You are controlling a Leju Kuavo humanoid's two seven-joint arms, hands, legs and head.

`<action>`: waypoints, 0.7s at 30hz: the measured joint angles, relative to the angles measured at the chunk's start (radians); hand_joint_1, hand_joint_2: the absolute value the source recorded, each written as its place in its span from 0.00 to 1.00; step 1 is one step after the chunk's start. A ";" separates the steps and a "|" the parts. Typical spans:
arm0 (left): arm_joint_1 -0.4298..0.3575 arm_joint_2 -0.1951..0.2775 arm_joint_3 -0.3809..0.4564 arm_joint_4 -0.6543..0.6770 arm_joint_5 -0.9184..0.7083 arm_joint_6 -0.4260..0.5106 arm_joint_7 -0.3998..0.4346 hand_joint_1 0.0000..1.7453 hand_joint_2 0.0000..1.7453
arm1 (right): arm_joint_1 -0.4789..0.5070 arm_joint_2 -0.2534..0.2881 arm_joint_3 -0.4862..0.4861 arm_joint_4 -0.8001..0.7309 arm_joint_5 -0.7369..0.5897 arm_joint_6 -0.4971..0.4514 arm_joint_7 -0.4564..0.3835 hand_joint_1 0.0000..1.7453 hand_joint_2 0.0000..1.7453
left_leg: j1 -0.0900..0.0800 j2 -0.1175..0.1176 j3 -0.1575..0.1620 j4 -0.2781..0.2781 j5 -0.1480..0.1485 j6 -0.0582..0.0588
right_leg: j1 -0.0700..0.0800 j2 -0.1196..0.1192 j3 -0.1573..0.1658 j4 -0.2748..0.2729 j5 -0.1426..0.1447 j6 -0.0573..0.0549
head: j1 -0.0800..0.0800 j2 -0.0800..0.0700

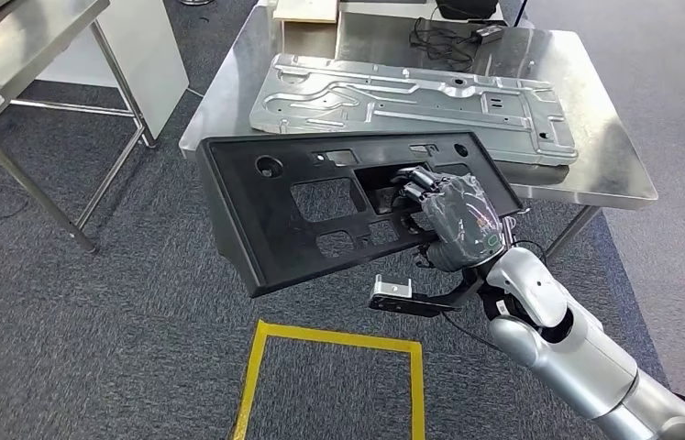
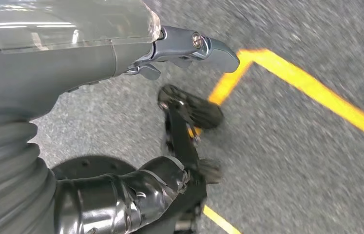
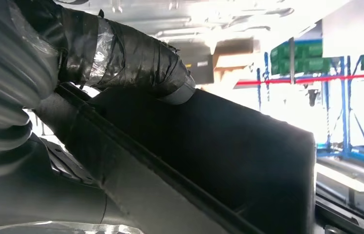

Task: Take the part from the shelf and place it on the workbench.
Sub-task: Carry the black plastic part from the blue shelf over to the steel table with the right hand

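**R hand carrying black panel at near edge of steel surface**

R hand [image 1: 453, 220] grips the black plastic part [image 1: 320, 206] — a long panel w/ several rectangular cutouts and round holes. Fingers [image 1: 416, 188] hook through a cutout near the panel's middle; thumb [image 3: 141, 58] presses on the panel's face in the right wrist view. Panel is off the floor, tilted, left end lower. Its far long edge overlaps the near edge of the surface [image 1: 595, 174]; most of it hangs out over grey carpet [image 1: 91, 348]. Can't tell if it touches the surface.

On the surface: large stamped sheet-metal plate [image 1: 412, 105], lying flat across the middle, just beyond the panel. Black cable w/ adapter [image 1: 453, 37] at the far edge.

L hand [image 2: 121, 58] seen in left wrist view over the carpet, holding nothing; thumb [image 2: 204, 46] sticks out, fingers [image 2: 121, 195] slightly curled, apart.

Yellow tape lines [image 1: 338, 344] on the carpet. Second steel table [image 1: 17, 55] off to the far left.
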 joint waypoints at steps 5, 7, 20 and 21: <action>-0.006 -0.005 0.001 0.000 -0.001 -0.001 0.001 0.00 1.00 | -0.036 0.001 0.003 0.004 0.036 0.039 0.024 1.00 1.00 | -0.009 0.032 0.041 0.016 -0.010 -0.025 | 0.013 -0.001 0.031 -0.091 0.127 -0.031 | -0.002 0.000; -0.010 -0.005 0.001 0.000 -0.001 -0.005 -0.001 0.00 1.00 | -0.085 0.007 0.007 0.010 0.052 0.084 0.043 1.00 1.00 | -0.007 -0.005 -0.022 0.131 0.026 -0.033 | 0.004 0.025 0.060 -0.111 0.117 -0.042 | -0.002 0.000; -0.006 -0.008 0.000 0.000 -0.011 -0.031 -0.019 0.00 1.00 | -0.400 0.083 0.114 0.109 0.098 0.281 0.115 1.00 1.00 | 0.003 -0.107 -0.186 0.034 0.086 -0.026 | -0.006 0.165 0.236 -0.099 -0.028 -0.003 | -0.001 0.000; -0.006 -0.010 0.000 0.000 -0.010 -0.032 -0.021 0.00 1.00 | -0.425 0.083 0.117 0.117 0.097 0.287 0.118 1.00 1.00 | 0.004 -0.097 -0.173 0.030 0.100 -0.018 | -0.005 0.146 0.236 -0.076 -0.030 0.001 | 0.000 0.000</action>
